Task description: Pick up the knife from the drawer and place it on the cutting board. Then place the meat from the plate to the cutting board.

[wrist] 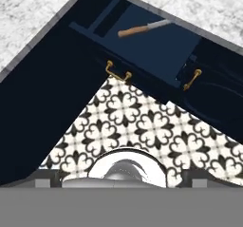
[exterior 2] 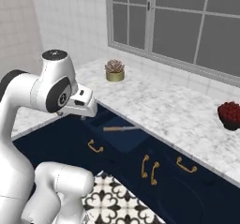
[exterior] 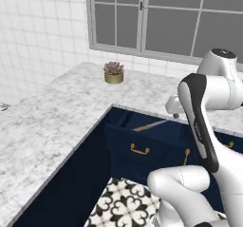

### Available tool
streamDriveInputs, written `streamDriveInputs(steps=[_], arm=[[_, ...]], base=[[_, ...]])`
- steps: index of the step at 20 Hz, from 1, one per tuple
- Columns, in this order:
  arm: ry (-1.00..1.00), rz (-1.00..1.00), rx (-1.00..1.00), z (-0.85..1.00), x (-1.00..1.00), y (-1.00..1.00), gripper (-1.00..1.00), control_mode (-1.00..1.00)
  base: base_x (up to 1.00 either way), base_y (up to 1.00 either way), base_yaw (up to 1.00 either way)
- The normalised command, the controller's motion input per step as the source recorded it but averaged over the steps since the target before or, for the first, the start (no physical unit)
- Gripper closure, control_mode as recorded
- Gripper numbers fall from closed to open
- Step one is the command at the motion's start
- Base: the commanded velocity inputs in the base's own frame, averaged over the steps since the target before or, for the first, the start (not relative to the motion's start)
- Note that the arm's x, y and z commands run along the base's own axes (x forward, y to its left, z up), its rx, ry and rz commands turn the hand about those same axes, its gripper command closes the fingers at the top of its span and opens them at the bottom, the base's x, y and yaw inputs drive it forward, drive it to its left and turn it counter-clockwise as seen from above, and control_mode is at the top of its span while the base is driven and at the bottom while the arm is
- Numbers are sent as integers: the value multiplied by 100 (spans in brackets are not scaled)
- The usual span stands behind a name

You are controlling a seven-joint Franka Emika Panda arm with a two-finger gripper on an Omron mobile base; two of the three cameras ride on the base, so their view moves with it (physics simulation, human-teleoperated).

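Slim knife (wrist: 142,29), tan handle and silver blade, lying flat inside the pulled-out navy drawer (wrist: 156,50), brass handle (wrist: 117,72) on its front. Grey-veined marble tabletop (exterior: 57,112) wrapping the corner around it, small potted succulent (exterior: 114,72) far back by the window, bowl of red fruit (exterior 2: 229,115) at right. Patterned tile floor (wrist: 142,126) below. Pincer released, fingers spread wide, holding nothing.

Around me the light is even and flat, rendered, with no clear source. The marble tabletop (exterior: 57,112) is bright and pale across the left of the left base view, without glare. The open drawer (wrist: 142,41) and the cabinet fronts beside it sink into near-black shade. All views are slightly soft and low in detail; the window (exterior 2: 187,21) panes are dull grey.
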Motion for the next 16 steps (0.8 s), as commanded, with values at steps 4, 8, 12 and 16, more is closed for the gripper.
streamDriveInputs(steps=[4, 8, 12, 16], arm=[[0, 0, 0, 0, 0, 0, -100, 100], [0, 0, 0, 0, 0, 0, -100, 100], [0, 0, 0, 0, 0, 0, -100, 100], [0, 0, 0, 0, 0, 0, -100, 100]], base=[[26, -71, 35], [29, -67, 28], [4, -39, 26], [-39, -4, 25]])
